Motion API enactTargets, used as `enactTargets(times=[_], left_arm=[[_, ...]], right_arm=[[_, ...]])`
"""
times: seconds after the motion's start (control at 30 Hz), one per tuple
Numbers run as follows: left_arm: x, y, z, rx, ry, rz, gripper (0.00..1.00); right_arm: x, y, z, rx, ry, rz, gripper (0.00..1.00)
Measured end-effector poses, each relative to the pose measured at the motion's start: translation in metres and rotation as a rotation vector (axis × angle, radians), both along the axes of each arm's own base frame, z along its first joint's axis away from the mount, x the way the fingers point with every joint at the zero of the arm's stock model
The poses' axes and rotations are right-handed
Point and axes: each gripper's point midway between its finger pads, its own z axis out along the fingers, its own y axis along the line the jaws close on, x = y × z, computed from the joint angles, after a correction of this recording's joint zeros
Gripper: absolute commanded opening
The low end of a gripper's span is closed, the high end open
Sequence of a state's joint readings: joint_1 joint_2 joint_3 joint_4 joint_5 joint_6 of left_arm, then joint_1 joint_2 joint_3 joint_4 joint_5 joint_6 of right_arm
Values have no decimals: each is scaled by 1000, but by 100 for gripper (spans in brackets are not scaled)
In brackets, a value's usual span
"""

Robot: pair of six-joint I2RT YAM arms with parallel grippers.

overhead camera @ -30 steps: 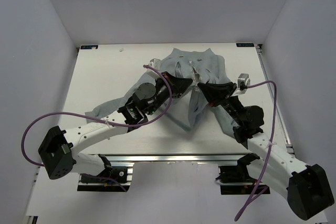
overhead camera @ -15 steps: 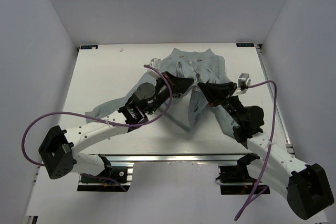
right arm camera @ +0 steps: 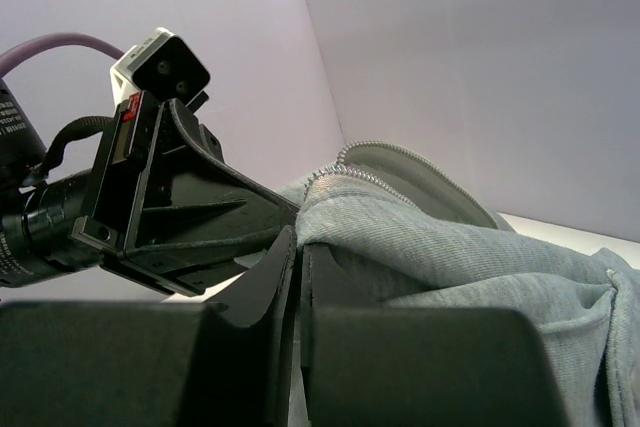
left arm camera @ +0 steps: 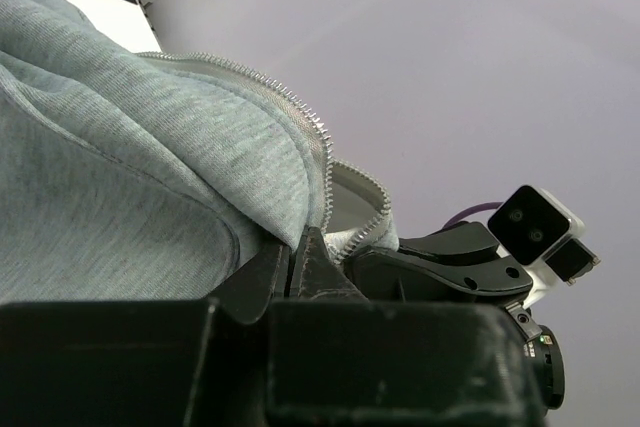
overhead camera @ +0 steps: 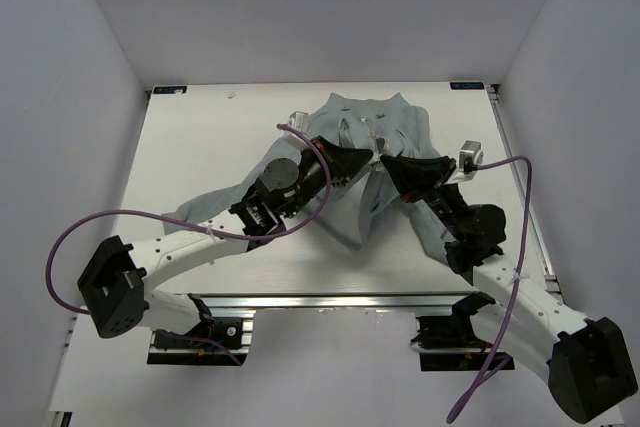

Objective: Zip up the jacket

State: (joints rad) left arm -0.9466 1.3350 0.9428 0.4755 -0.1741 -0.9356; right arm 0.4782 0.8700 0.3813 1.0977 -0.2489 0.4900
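Note:
The light grey jacket lies crumpled at the back middle of the white table, one sleeve trailing to the front left. My left gripper is shut on the left front edge of the jacket beside the zipper teeth. My right gripper is shut on the other front edge, its zipper teeth showing above. The two grippers meet almost tip to tip over the jacket's middle. Each gripper shows in the other's wrist view. The zipper slider is not visible.
The white table ends in a metal rail at the near edge. Grey walls enclose the back and both sides. Purple cables loop off both arms.
Both grippers have stayed almost in place, still holding the jacket edges. The fabric between them has bunched a little.

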Motion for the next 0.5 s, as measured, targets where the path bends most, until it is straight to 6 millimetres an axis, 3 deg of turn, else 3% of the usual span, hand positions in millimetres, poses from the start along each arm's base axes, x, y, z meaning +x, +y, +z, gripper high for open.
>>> enactTargets(times=[0.5], left_arm=[[-1, 2, -3, -4, -5, 6, 0]], right_arm=[[6, -1, -7, 22, 79, -11, 0]])
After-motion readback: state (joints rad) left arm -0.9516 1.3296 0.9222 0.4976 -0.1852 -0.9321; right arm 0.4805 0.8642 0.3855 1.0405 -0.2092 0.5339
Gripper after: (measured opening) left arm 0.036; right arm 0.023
